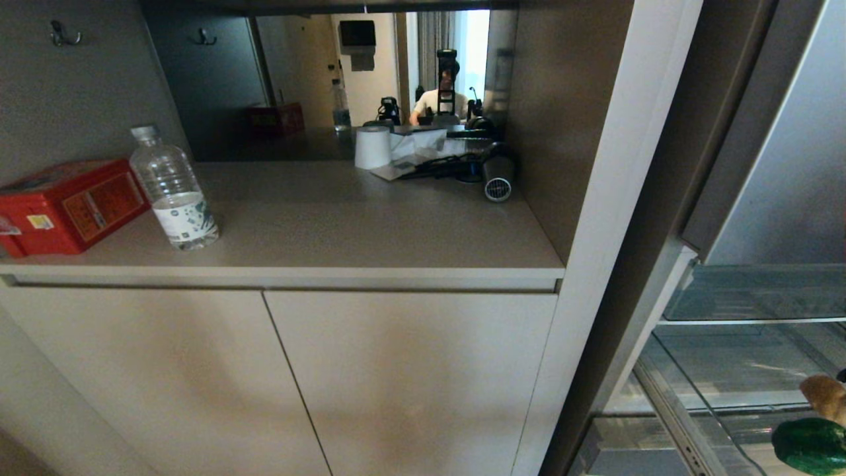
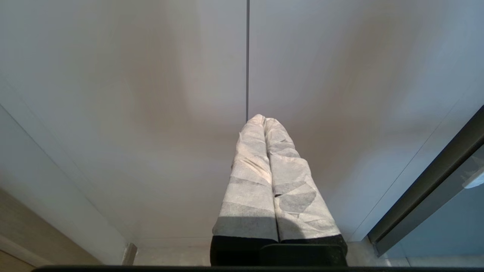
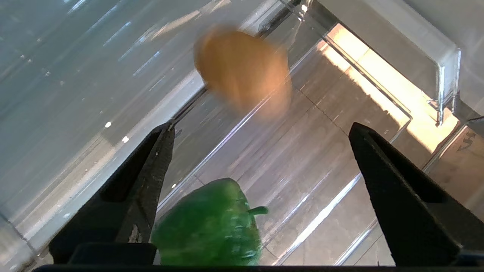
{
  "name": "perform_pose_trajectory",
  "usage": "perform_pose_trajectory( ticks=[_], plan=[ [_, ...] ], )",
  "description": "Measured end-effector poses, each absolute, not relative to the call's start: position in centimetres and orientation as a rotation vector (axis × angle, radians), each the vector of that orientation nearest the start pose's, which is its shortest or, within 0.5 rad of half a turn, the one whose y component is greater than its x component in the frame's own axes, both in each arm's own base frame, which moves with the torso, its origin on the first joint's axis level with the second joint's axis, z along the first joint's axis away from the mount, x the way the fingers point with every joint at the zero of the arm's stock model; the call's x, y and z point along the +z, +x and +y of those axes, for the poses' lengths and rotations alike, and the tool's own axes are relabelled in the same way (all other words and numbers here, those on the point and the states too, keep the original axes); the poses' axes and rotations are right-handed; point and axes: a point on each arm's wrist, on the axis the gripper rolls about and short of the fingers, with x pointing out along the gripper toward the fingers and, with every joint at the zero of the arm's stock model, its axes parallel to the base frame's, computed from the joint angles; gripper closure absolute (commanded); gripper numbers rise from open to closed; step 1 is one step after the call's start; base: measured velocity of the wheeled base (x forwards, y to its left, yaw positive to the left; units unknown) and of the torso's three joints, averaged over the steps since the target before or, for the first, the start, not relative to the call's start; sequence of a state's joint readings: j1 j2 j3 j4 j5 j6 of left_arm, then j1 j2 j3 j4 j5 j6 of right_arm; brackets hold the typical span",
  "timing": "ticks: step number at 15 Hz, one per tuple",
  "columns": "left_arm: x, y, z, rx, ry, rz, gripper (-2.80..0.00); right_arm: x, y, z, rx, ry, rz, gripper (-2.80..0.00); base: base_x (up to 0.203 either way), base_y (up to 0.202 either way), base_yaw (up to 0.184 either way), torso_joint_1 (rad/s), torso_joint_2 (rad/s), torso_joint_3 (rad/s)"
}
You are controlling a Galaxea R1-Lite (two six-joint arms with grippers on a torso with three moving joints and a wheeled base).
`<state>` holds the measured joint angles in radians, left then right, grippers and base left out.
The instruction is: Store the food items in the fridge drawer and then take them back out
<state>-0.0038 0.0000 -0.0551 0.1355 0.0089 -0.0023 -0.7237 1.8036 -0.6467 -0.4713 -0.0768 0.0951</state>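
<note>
Right wrist view shows your right gripper spread wide and empty above the glossy green bell pepper and tan-brown rounded lump in the clear plastic fridge drawer, so lower centred over the pepper before closing.

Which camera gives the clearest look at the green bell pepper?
The right wrist view: the green bell pepper shows with its stem, lying in the clear bin between the open end effector's fingers. The head view catches it only at the frame's corner; the left wrist view shows none.
</note>
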Motion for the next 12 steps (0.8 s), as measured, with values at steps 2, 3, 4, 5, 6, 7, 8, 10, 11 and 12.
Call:
perform_pose_trajectory(
  ticks=[2,3,4,5,6,7,8,10,11,12],
  plan=[
    [7.7,-2.8,0.0,0.005,-0.002,0.08,0.0,10.5,21.1,-18.8,-0.782,0.309,0.606,0.0,0.0,0.0,0.0,0.0,0.0,0.0],
    [7.7,-2.8,0.0,0.005,-0.002,0.08,0.0,11.0,20.8,-18.5,-0.77,0.306,0.587,0.0,0.0,0.0,0.0,0.0,0.0,0.0],
    [7.7,-2.8,0.0,0.005,-0.002,0.08,0.0,11.6,20.5,-18.2,-0.764,0.301,0.568,0.0,0.0,0.0,0.0,0.0,0.0,0.0],
    [7.7,-2.8,0.0,0.005,-0.002,0.08,0.0,12.2,20.1,-17.9,-0.761,0.293,0.548,0.0,0.0,0.0,0.0,0.0,0.0,0.0],
    [7.7,-2.8,0.0,0.005,-0.002,0.08,0.0,12.7,19.6,-17.6,-0.764,0.289,0.532,0.0,0.0,0.0,0.0,0.0,0.0,0.0],
    [7.7,-2.8,0.0,0.006,-0.001,0.08,0.0,12.9,19.0,-17.3,-0.773,0.288,0.524,0.0,0.0,0.0,0.0,0.0,0.0,0.0],
    [7.7,-2.8,0.0,0.006,-0.001,0.08,0.0,13.0,18.5,-17.2,-0.784,0.29,0.523,0.0,0.0,0.0,0.0,0.0,0.0,0.0],
    [7.7,-2.8,0.0,0.006,-0.002,0.08,0.0,12.7,17.1,-16.9,-0.819,0.304,0.531,0.0,0.0,0.0,0.0,0.0,0.0,0.0],
    [7.7,-2.8,0.0,0.006,-0.002,0.08,0.0,12.4,16.2,-16.8,-0.846,0.317,0.541,0.0,0.0,0.0,0.0,0.0,0.0,0.0],
    [7.7,-2.8,0.0,0.006,-0.002,0.08,0.0,12.1,15.1,-16.8,-0.884,0.332,0.549,0.0,0.0,0.0,0.0,0.0,0.0,0.0]
  ],
)
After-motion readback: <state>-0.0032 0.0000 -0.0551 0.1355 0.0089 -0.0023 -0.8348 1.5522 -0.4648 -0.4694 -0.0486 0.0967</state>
